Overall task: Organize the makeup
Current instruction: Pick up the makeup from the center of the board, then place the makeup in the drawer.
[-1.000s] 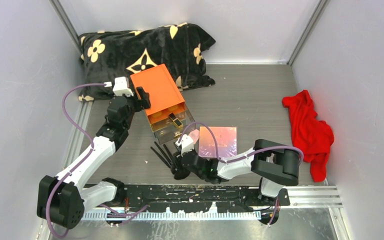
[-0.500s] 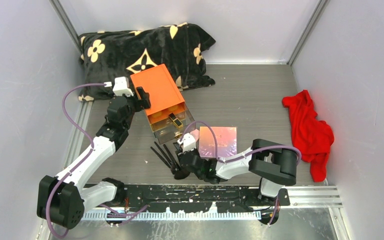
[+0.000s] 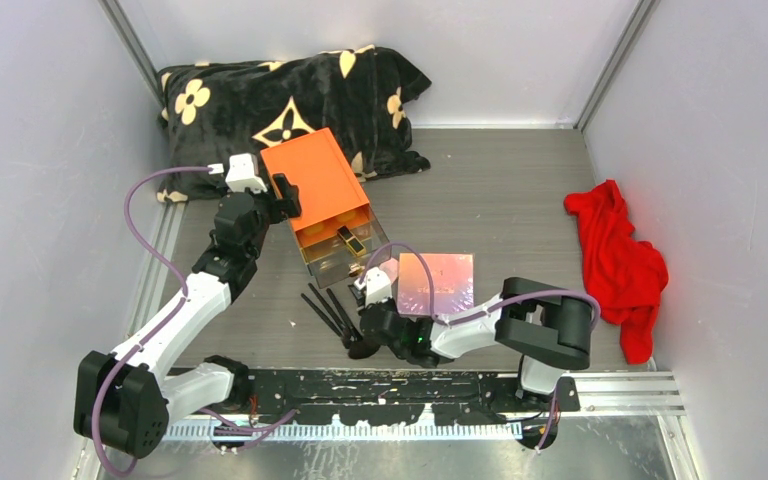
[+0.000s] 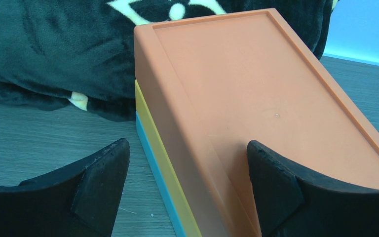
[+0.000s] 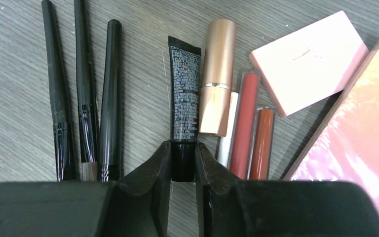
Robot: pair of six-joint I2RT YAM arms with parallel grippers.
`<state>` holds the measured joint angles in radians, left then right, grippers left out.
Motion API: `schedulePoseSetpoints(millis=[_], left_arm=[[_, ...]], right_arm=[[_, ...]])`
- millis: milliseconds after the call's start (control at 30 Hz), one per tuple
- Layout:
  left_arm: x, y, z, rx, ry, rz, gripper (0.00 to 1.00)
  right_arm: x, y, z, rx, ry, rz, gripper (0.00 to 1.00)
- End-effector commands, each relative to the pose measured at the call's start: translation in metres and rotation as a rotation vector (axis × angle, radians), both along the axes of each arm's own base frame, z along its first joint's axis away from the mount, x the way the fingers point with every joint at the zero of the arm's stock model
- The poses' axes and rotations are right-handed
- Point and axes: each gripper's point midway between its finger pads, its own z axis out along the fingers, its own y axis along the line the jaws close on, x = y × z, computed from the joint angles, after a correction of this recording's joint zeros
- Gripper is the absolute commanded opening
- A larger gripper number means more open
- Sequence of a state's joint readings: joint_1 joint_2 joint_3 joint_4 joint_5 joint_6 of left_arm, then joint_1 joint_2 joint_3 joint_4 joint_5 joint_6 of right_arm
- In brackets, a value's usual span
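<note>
My right hand [image 5: 183, 160] is clenched on the cap of the black tube [image 5: 184, 89], which lies flat on the surface [image 5: 19, 123] with the brushes [image 5: 81, 94] and gold lipstick [image 5: 218, 74], just on the near side of the orange box [image 3: 317, 180]. The pink palette [image 3: 437, 282] lies near that box, to its right and closer to me. My left hand [image 4: 187, 187] is spread wide, astride the box's left edge.

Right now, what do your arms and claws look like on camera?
Both arms have white links between chunky black joints: left arm, right arm. A purple cable loops along each. The left claw and right claw have matte black, wedge-shaped fingers, with white housings behind them.
</note>
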<state>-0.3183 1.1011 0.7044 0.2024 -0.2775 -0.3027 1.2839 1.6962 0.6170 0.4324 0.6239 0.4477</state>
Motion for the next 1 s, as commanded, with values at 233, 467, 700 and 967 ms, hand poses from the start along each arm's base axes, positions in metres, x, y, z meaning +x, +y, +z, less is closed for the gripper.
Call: schedulePoseSetpoints(millis=[233, 467, 700, 967], left_arm=[[-0.040, 0.023, -0.099, 0.199, 0.353, -0.005, 0.87], [-0.039, 0.023, -0.100, 0.199, 0.355, -0.001, 0.87], [-0.039, 0.024, -0.101, 0.204, 0.359, -0.001, 0.87], [-0.038, 0.023, -0.101, 0.206, 0.361, -0.004, 0.87]], right_arm=[[-0.042, -0.020, 0.044, 0.013, 0.009, 0.095, 0.07], [-0.054, -0.035, 0.111, 0.022, -0.071, 0.094, 0.08], [-0.048, -0.036, 0.177, 0.068, -0.170, 0.105, 0.09], [-0.043, -0.015, 0.253, 0.133, -0.279, 0.162, 0.10]])
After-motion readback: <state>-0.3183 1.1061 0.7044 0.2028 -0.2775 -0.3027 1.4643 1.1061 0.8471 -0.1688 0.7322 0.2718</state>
